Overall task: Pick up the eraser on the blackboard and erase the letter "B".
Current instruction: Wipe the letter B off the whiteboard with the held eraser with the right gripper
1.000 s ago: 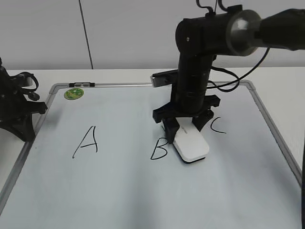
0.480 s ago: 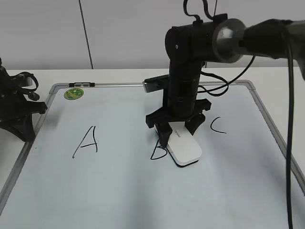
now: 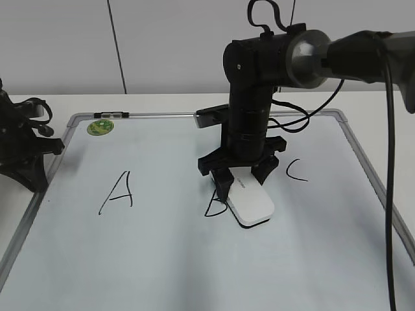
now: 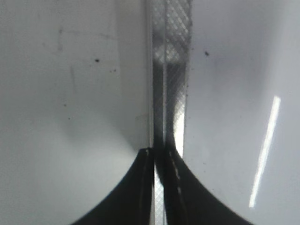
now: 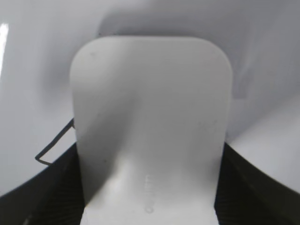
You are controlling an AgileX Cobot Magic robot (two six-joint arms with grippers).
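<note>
The right gripper (image 3: 243, 175) is clamping the eraser (image 3: 249, 201) by its far end, its long axis running near-right across the blackboard (image 3: 162, 259). The letter "B" (image 3: 214, 206) is lying just left of the eraser, touching its edge. The left gripper (image 4: 159, 159), pressed closed on nothing, is sitting well apart at the far-left bench.
</note>
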